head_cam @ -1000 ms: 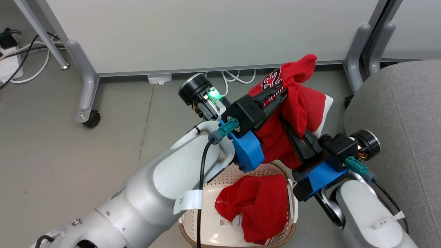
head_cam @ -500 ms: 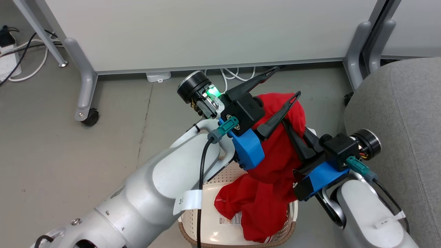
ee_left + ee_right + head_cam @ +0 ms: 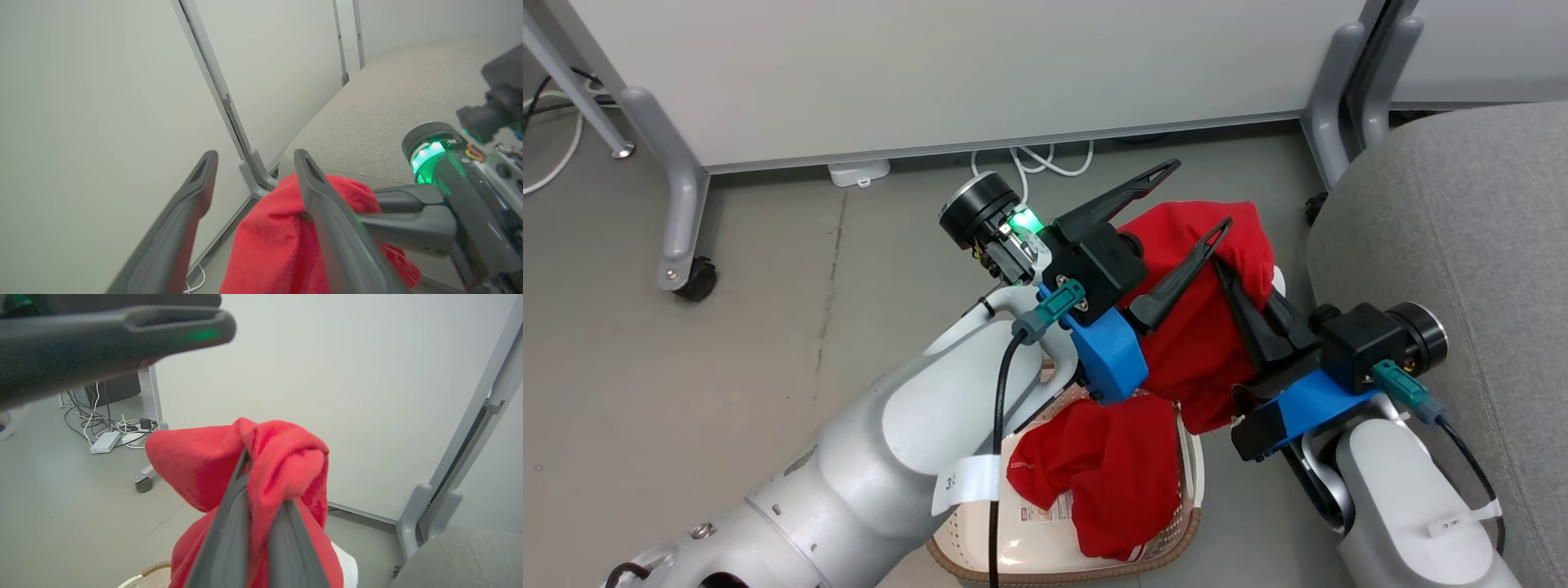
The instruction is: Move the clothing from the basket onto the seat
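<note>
Garment (image 3: 1201, 343), bright red, hangs above the basket (image 3: 1188, 523), clamped in the closed right pincer (image 3: 1237, 282); left pincer (image 3: 1199, 194) stands open alongside. Best lifted well clear, then swung right onto the grey seat (image 3: 1462, 229).

Left hand (image 3: 1202, 192) raised, fingers spread wide, right hand (image 3: 1230, 276) just beside it, fingers pinched together

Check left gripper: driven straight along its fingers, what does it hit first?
Likely the white panel by its grey post. The red garment bunches low between the open left gripper's fingers and could brush first; depth unclear.
</note>
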You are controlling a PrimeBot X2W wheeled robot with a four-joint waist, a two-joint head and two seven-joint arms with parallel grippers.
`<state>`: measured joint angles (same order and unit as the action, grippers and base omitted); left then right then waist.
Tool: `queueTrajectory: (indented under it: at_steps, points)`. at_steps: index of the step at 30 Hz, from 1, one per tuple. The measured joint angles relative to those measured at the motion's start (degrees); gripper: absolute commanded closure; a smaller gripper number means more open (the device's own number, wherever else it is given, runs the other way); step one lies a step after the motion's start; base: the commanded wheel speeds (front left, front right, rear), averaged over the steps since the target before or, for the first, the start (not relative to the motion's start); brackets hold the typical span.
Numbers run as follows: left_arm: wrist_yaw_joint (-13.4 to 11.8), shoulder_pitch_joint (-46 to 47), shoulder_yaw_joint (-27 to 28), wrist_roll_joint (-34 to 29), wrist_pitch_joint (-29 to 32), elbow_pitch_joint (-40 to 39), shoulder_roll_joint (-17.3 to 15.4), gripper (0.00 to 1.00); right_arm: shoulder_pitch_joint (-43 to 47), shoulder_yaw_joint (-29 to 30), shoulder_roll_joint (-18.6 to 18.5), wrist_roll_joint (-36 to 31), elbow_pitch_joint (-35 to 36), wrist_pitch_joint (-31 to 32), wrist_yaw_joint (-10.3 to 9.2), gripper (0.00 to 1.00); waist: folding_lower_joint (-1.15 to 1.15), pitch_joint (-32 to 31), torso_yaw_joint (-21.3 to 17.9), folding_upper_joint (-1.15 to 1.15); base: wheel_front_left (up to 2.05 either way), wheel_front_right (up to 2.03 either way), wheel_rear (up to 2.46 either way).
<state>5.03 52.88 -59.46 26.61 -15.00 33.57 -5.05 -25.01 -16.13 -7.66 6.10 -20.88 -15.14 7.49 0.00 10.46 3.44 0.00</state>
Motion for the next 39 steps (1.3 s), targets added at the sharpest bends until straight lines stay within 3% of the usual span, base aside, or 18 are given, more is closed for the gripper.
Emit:
queueTrajectory:
  at_steps: [39]
  points:
    - [1.2,-0.2,-5.4,-0.3,0.0,2.9,0.8,0.00,4.9,21.5,3.5,-0.9,7.6,0.0,0.00,1.00,0.00,7.5,-20.7,0.00,0.00,0.00,0.00]
